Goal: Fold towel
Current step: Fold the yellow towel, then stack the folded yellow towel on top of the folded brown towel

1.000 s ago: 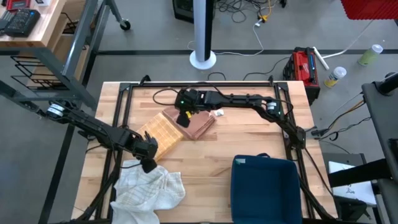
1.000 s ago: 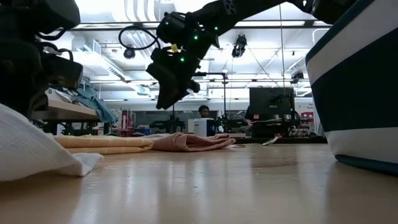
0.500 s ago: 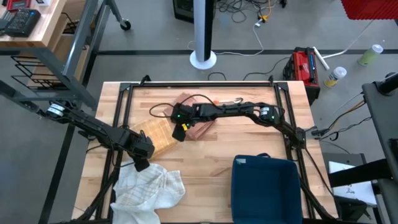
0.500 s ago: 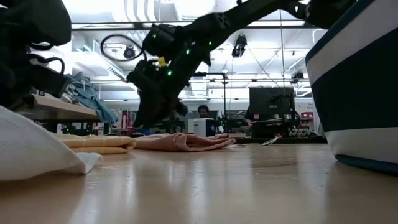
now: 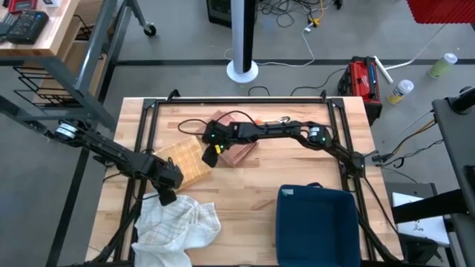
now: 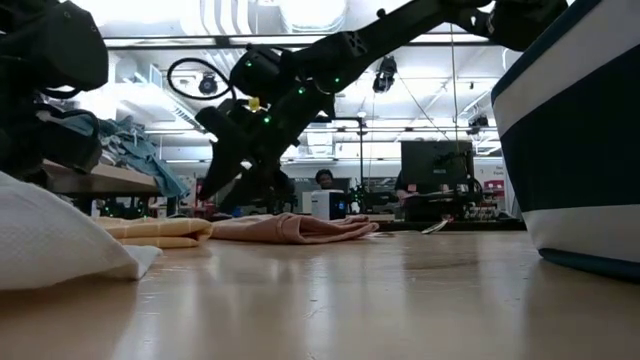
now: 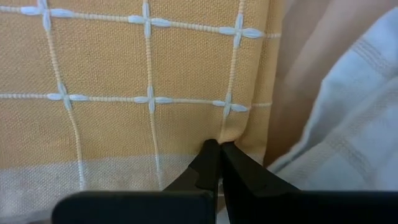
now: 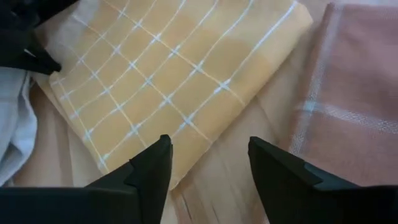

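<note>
Since a second ago the right gripper [image 5: 216, 149] has swung from above the pink towel toward the yellow towel, and its jaws have spread wide, holding nothing.

That yellow towel [image 5: 185, 163] is a folded rectangle with a white grid of stitched lines, lying flat and slightly askew left of the tabletop's middle. Its near corner is pinched by the left gripper [image 5: 166, 185], whose jaws are pressed shut on the cloth's edge; the left wrist view shows the dark tips [image 7: 217, 163] meeting right at the fold. The right gripper hovers over the towel's far edge, at the strip of bare wood between it and the pink towel [image 5: 239, 150], which lies folded just beside it toward the back.

A crumpled white towel [image 5: 178, 226] sits at the front left, its heap touching the yellow one's near side. A dark blue bin [image 5: 318, 222] stands at the front right, well apart from the cloths. Bare tabletop [image 5: 245, 200] lies open between bin and towels.

Three towels, one bin, two arms.
</note>
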Controlling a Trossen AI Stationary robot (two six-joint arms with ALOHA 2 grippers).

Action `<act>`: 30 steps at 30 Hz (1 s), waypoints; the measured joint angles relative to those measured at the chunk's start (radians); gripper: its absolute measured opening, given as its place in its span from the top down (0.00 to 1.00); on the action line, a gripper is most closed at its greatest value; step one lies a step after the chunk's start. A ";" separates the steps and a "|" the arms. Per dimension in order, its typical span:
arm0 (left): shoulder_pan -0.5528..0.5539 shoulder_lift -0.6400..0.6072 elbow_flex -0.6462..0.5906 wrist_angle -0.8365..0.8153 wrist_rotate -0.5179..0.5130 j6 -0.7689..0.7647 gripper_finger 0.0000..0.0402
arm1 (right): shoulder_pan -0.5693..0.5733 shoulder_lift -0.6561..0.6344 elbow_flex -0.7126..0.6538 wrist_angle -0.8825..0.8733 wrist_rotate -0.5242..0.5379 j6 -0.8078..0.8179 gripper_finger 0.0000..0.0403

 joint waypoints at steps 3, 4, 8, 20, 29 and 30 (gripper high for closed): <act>-0.001 -0.005 0.005 -0.003 -0.015 0.028 1.00 | 0.012 0.016 0.002 0.025 -0.002 0.029 0.46; -0.002 -0.009 0.007 -0.004 -0.020 0.038 1.00 | 0.015 0.023 0.002 0.030 -0.002 0.035 0.44; -0.002 -0.009 0.009 0.000 -0.024 0.071 1.00 | 0.026 0.041 0.004 0.059 0.016 0.058 0.41; -0.002 -0.011 0.000 0.052 -0.043 0.138 1.00 | 0.037 0.057 0.004 0.081 0.102 0.077 0.39; -0.002 -0.010 -0.002 0.090 -0.065 0.193 1.00 | 0.067 0.091 0.003 0.164 0.067 0.084 0.40; -0.002 -0.010 -0.002 0.090 -0.066 0.193 1.00 | 0.069 0.092 0.003 0.180 0.049 0.095 0.40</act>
